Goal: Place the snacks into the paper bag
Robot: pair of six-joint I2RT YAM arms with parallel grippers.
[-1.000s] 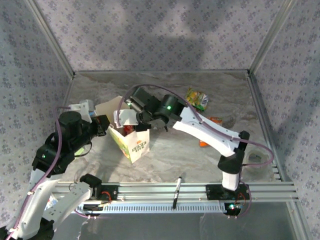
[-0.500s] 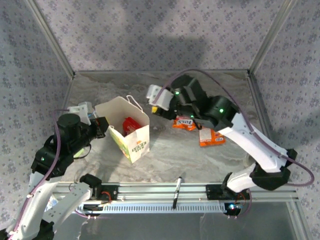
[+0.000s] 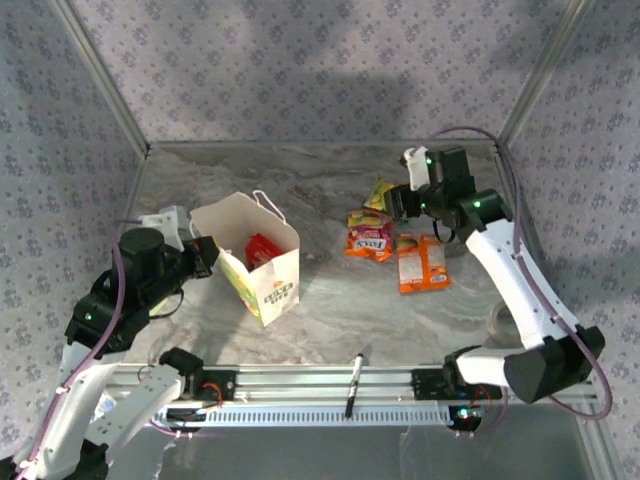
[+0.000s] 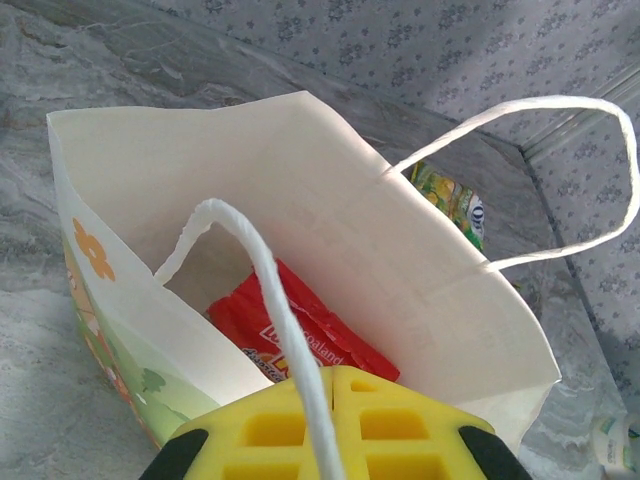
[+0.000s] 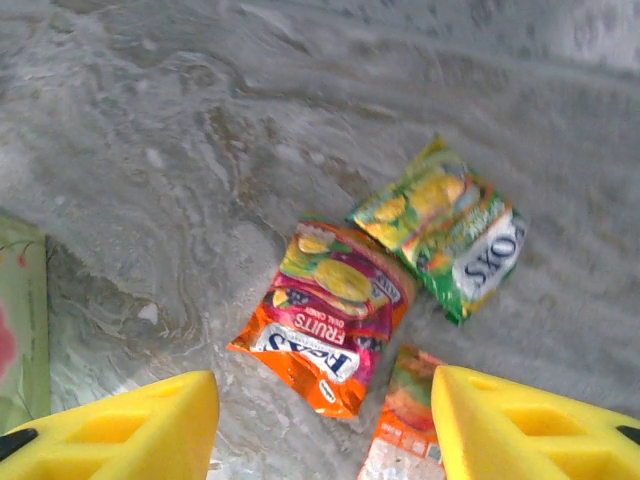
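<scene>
Right gripper (image 5: 320, 395) is swung away from cream-white flower-printed paper bag (image 4: 300, 190), fingers spread wide, empty | red glossy candy packet (image 4: 300, 330) is now lodged inside bag | bag handle (image 4: 270, 290) is clamped by left gripper (image 4: 330, 390) | orange-pink glossy packet (image 5: 325, 320) is judged next.

The top camera looked down from behind both arms over the whole desk (image 3: 330, 310). The left wrist camera peered close past the left fingers (image 4: 290, 425) into the paper bag (image 4: 330, 240). The right wrist camera faced down at snack packets (image 5: 330, 310) beyond the right fingers (image 5: 120, 420). The top view shared both.
</scene>
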